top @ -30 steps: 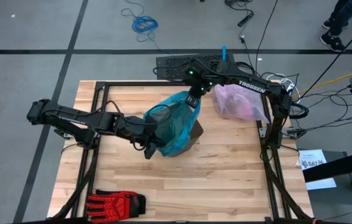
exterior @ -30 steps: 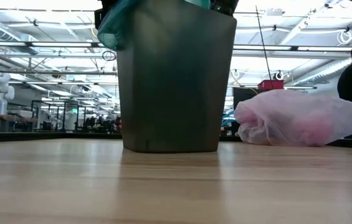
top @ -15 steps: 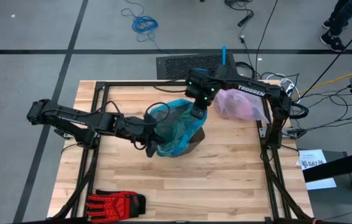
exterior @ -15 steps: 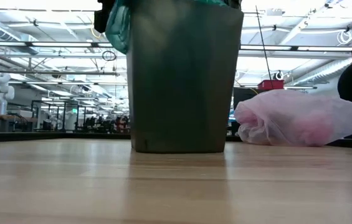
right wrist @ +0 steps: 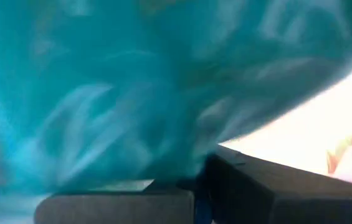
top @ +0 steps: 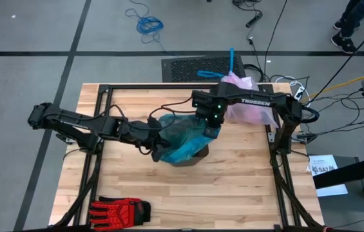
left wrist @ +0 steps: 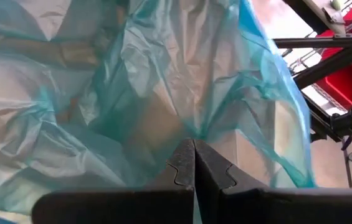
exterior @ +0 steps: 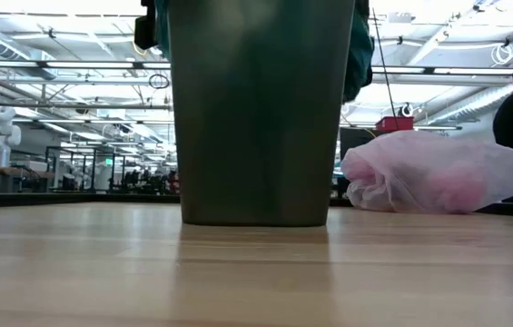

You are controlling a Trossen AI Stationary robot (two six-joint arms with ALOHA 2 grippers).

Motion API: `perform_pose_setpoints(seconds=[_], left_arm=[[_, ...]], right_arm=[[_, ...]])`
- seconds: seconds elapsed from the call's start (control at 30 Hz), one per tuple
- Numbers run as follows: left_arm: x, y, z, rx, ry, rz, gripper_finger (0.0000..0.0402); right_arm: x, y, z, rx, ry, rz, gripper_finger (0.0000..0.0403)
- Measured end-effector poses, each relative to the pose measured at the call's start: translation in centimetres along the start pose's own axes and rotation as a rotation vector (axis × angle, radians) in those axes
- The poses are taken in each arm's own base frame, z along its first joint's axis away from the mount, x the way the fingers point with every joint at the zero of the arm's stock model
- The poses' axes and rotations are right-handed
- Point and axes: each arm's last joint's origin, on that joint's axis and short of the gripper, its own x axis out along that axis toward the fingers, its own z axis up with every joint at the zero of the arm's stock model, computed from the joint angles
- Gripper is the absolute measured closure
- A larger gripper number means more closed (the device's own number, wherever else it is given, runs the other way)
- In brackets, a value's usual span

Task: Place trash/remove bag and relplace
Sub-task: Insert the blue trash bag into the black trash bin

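On the wooden bench (top: 233,187), near the middle, your two tools are working at the dark bin (exterior: 256,109). You are putting the new teal-green bag (top: 182,138) onto it.

Look at what has changed in the last second. A moment ago the teal-green bag stood up tall and puffy above the bin. Now it sits lower and flatter, spread over the top. Your right tool (top: 210,122) has slid from the back edge of the bin round toward the side near the pink bag. In the low view, a bit of teal now hangs down on that side of the bin, where none showed before. That looks like the bag's edge is going over the rim, which is what you want.

Your left tool (left wrist: 194,163) is pinched tight shut on the teal-green bag, at the bin's other side. Your right tool is shut too, and teal plastic fills its own view, so it looks like it is gripping the same bag.

The old bag (top: 249,106), pale pink with blue strings, lies on the bench at the back, near the right arm's post. It is already out of the bin, and nothing is holding it.

A red glove (top: 120,209) lies at the front edge, well apart.
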Motion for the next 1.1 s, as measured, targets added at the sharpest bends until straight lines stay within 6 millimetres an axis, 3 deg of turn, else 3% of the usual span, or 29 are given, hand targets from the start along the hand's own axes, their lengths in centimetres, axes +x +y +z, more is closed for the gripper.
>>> perform_pose_setpoints(seconds=[0.33, 0.63, 0.83, 0.97, 1.1], left_arm=[[0.0, 0.1, 0.0, 0.003, 0.005, 0.006, 0.04], [0.0, 0.1, -0.1, 0.009, 0.007, 0.006, 0.04], [0.0, 0.1, -0.1, 0.011, 0.01, 0.003, 0.04], [0.0, 0.1, -0.1, 0.011, 0.012, 0.002, 0.04], [0.0, 0.1, -0.1, 0.011, 0.013, 0.001, 0.04]], right_arm=[[-4.9, 1.4, -3.4, -0.024, -0.202, -0.023, 0.0381], [-8.8, 1.9, -7.0, -0.031, -0.351, 0.006, 0.0257], [-10.0, 2.2, -7.7, -0.055, -0.437, 0.039, 0.017], [-10.7, 3.9, -7.7, -0.185, -0.51, 0.214, 0.0143], [-11.0, 6.5, -7.6, -0.305, -0.589, 0.32, 0.0145]])
